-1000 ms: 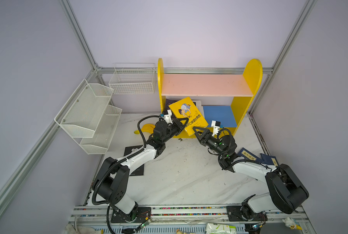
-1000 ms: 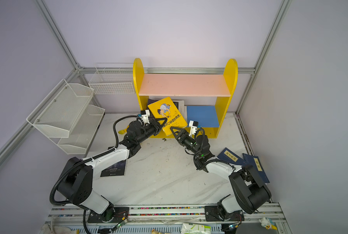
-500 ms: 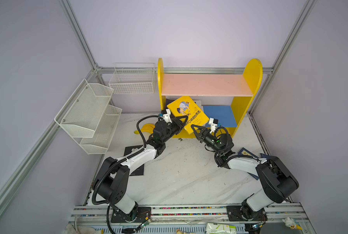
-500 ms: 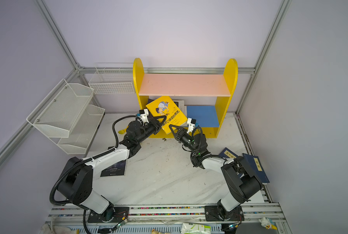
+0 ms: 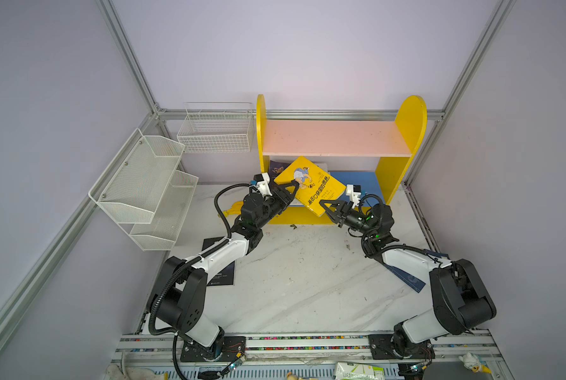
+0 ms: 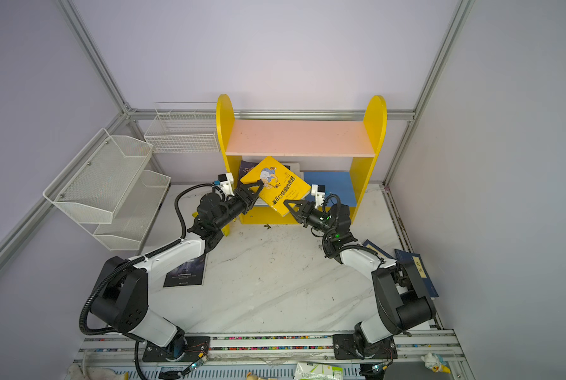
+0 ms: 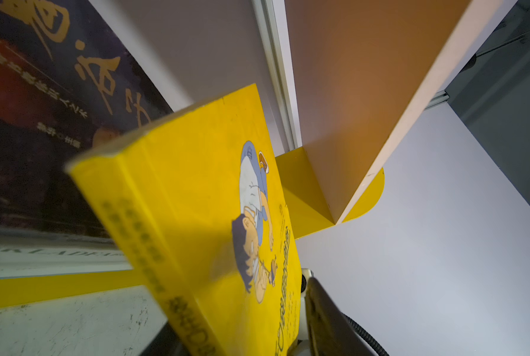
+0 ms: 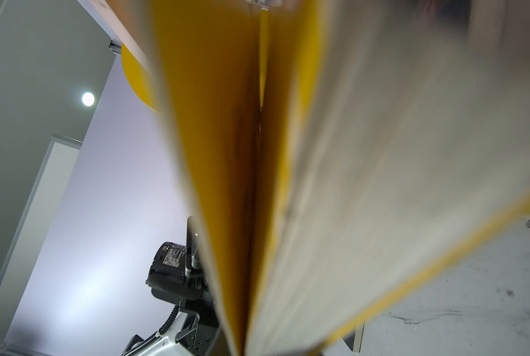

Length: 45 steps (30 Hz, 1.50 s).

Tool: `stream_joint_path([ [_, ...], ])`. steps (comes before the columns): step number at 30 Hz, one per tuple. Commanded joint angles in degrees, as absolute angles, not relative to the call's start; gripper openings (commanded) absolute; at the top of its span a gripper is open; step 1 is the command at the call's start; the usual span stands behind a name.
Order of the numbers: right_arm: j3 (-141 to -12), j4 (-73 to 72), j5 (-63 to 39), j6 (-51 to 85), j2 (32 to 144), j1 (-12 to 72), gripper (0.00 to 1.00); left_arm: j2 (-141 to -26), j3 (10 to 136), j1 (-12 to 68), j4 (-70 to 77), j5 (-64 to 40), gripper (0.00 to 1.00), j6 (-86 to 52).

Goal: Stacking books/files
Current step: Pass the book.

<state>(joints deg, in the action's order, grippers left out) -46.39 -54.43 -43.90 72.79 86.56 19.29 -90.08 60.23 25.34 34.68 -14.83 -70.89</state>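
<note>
A yellow cartoon book hangs tilted at the mouth of the shelf's lower bay. My right gripper is shut on its lower corner. The right wrist view shows the yellow cover and its pages fanning apart. My left gripper straddles the book's left corner with its jaws parted. One finger stands just off the cover. Behind it a dark book leans in the bay above a white one.
The yellow shelf has a pink board on top and a blue panel inside. A black book lies under my left arm. Navy books lie under the right arm. A banana, wire basket and mesh rack are left.
My right gripper came up to the yellow book's lower corner and shut on it. The left jaws have come apart from their grip on the book's left corner.
</note>
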Motion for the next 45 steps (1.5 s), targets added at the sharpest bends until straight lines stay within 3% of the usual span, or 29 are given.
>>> stream_joint_path([
  [1, -48.22, -57.22, -51.89, 75.04, 85.54, 16.73, 0.17, -87.73, 62.36, 24.78, 39.33, -15.3, 0.42, -69.11],
  [14, -54.0, -57.32, -58.65, 74.69, 91.28, 15.64, 0.19, -90.95, 63.09, 24.77, 43.73, -14.62, 0.13, -72.11],
  [18, -52.64, -57.18, -52.11, 74.9, 90.84, 15.64, 0.26, -91.14, 60.27, 24.96, 49.83, -10.92, 0.07, -75.57],
  [23, -50.03, -60.43, -43.1, 76.52, 88.79, 15.9, 0.5, -91.38, 59.12, 25.31, 53.84, -5.91, 0.02, -77.42],
  [30, -51.06, -53.2, -36.88, 71.9, 87.11, 18.99, 0.63, -92.08, 59.97, 26.1, 56.14, -1.02, 0.0, -77.17],
  [37, -55.87, -52.12, -34.79, 70.42, 90.53, 21.81, 0.64, -93.58, 60.34, 26.7, 57.39, 0.61, 0.0, -77.49],
  [45, -55.96, -49.27, -27.42, 70.82, 90.64, 21.93, 0.57, -92.29, 58.65, 28.07, 57.09, 4.26, 0.0, -75.33],
])
